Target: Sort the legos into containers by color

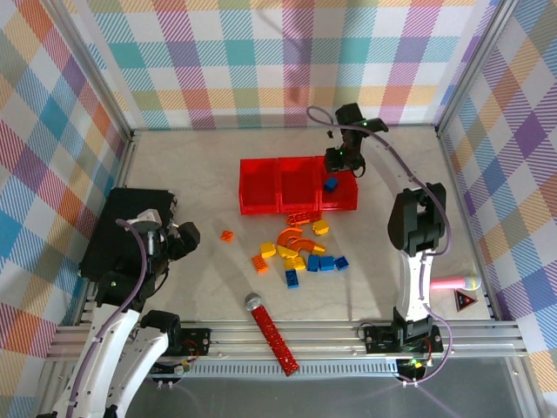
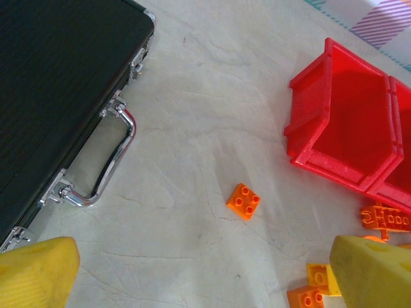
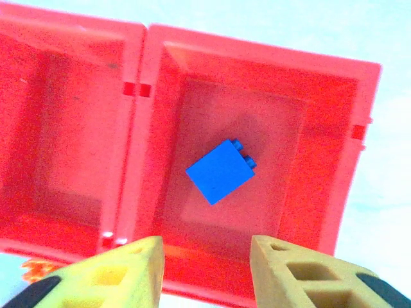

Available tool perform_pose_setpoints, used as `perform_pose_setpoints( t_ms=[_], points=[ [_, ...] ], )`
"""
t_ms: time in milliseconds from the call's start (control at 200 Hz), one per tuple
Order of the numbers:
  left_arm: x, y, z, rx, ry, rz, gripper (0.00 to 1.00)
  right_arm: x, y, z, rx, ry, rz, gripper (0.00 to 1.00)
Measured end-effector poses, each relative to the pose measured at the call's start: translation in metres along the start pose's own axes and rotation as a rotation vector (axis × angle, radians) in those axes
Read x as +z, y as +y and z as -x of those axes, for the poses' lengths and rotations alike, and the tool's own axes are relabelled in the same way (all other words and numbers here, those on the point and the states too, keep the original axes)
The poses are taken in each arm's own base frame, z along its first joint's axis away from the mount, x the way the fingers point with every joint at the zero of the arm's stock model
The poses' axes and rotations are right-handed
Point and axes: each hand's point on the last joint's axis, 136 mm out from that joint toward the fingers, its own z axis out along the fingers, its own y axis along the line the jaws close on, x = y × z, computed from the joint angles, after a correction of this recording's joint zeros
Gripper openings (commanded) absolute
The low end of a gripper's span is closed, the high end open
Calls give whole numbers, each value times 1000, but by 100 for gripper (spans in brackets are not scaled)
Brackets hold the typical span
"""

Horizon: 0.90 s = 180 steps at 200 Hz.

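Note:
Three joined red containers (image 1: 298,197) stand mid-table. The rightmost one (image 3: 334,160) holds a single blue lego (image 3: 221,171), lying free on its floor. My right gripper (image 3: 205,269) hovers above that bin's back part, open, with nothing between its fingers; from overhead it (image 1: 341,161) hangs over the bin's back edge. The other legos (image 1: 300,252), orange, yellow and blue, lie in a loose pile in front of the bins. A lone orange lego (image 2: 244,201) sits to the left of the pile. My left gripper (image 2: 205,276) is open near this brick, above the bare table.
A large black case (image 2: 58,83) with a chrome handle lies at the left, beside my left arm. A long red studded stick (image 1: 271,333) lies near the front edge. A pink object (image 1: 452,283) and a small red triangle (image 1: 465,302) rest by the right arm's base.

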Motion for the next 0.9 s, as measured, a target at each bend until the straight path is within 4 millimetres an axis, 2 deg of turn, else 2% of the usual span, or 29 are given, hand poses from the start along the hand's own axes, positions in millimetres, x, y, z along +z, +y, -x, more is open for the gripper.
perform_pose_setpoints(
  t_ms=[90,205,415,575,690,900],
  points=[
    [-2,0,1,0,-7,-5,100,-25,4,0,7,-40,6,41],
    [-2,-2,0,5,-1,-15,100,-49,15,-17,29,-56,28,41],
    [1,-7,-5,25,37,-33,100,-75,44,-87,90,-11,96,41],
    [5,-15,-13,36,86,-68,100,-91,59,-138,132,14,129,41],
    [3,-26,-22,58,121,-123,100,-100,56,-175,188,34,130,42],
    [0,-44,-37,117,177,-190,100,-105,46,-224,279,89,112,44]
  ],
)
